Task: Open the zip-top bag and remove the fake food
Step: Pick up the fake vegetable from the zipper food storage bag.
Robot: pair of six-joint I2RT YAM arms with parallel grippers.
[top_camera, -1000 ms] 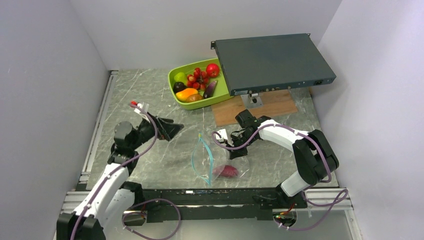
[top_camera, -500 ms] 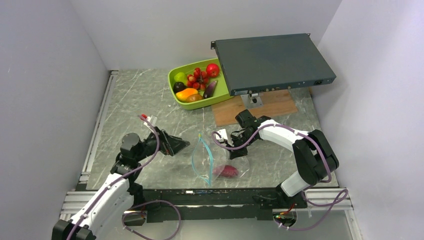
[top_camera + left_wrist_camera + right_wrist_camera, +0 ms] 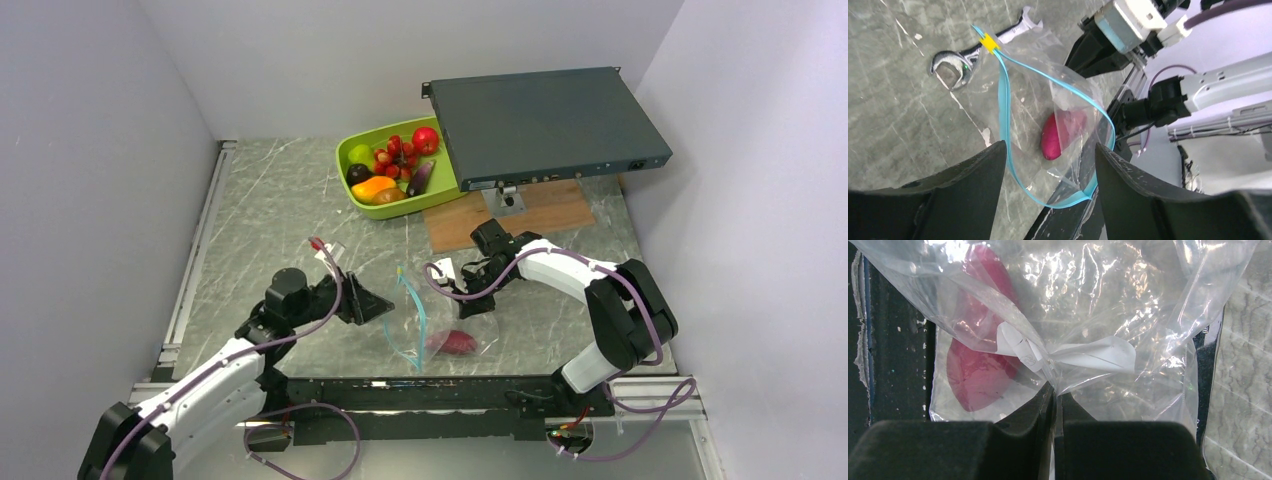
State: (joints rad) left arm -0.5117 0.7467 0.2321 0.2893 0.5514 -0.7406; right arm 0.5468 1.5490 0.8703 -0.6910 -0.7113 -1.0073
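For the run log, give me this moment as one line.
right gripper shut on zip-top bag | left gripper open, facing its mouth | bag mouth open | one magenta fake food inside

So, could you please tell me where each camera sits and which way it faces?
Top external: fixed above and behind the bases, looking down; both arms show, left gripper open, right gripper on the zip-top bag.
Left wrist: on the left arm, looking between its own spread fingers into the bag's mouth; the right arm shows beyond.
Right wrist: on the right arm, close on bag plastic pinched by its shut fingers.
Shared: all three show the bag and the pink fake food inside.
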